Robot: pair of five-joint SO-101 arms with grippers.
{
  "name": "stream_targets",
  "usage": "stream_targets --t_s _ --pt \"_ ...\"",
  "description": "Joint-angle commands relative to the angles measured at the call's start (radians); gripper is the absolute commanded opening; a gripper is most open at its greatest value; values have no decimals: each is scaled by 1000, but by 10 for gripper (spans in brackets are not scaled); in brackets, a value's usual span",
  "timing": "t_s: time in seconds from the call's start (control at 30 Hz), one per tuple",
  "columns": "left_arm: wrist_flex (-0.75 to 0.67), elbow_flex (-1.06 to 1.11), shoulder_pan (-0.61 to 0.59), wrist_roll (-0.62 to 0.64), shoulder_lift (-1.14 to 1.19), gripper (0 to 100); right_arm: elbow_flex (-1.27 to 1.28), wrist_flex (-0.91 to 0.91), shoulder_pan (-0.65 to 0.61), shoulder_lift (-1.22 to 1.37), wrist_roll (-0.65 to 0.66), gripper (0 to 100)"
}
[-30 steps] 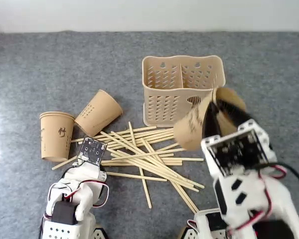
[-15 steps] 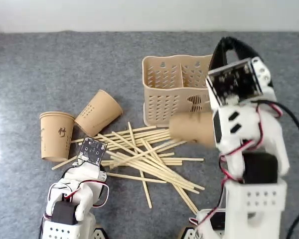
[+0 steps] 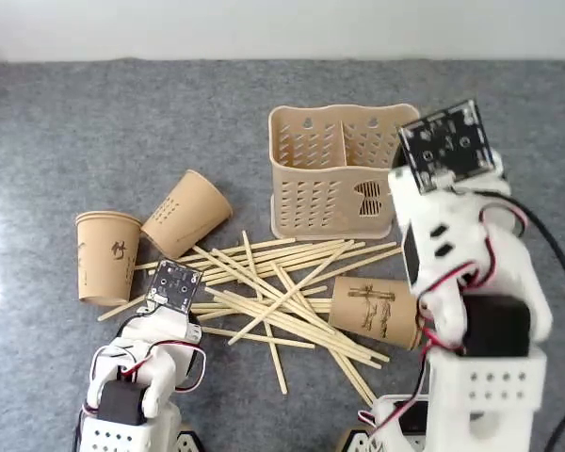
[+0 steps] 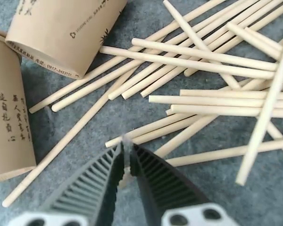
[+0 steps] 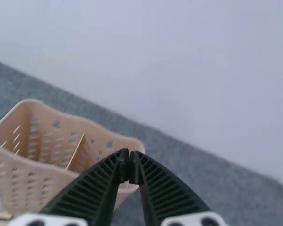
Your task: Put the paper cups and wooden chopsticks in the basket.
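Observation:
The beige two-compartment basket (image 3: 311, 193) stands at the back of the table, and its wall (image 5: 33, 160) is below my right gripper (image 5: 129, 155). That gripper is shut on nothing, raised on the right arm (image 3: 452, 226) beside the basket's right end. A paper cup (image 3: 377, 308) lies on its side on the scattered wooden chopsticks (image 3: 264, 287) in front of the basket. Two more cups are at the left, one (image 3: 106, 256) beside the other, tilted one (image 3: 185, 214). My left gripper (image 4: 126, 146) is shut and empty, low over the chopsticks (image 4: 203, 61) near those cups (image 4: 66, 28).
Grey carpet covers the table up to a white wall (image 3: 282, 28) at the back. The left arm's base (image 3: 137, 386) sits at the front left edge. Open carpet lies to the left of and behind the basket.
The cup held by my right gripper has come loose and fallen onto the chopsticks in front of the basket. The right arm swung up toward the basket; its fingers are now shut. The left arm stayed still.

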Motion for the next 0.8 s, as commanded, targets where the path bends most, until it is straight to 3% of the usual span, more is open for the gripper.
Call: stream_targets --t_s 0.0,0.17,0.3,0.47,0.63,0.77 --pt "5 -12 -2 -6 -9 23 -34 242 15 -58 -61 9" --pt "5 -12 -2 -6 -9 23 -31 545 27 -56 -209 9" --pt "5 -12 -2 -6 -9 23 63 651 68 -56 -374 9" --pt "5 -12 -2 -6 -9 23 322 611 67 -65 -459 9" --pt "5 -12 -2 -6 -9 23 384 539 70 -64 -514 12" --pt "5 -12 -2 -6 -9 23 385 541 85 -65 -571 164"
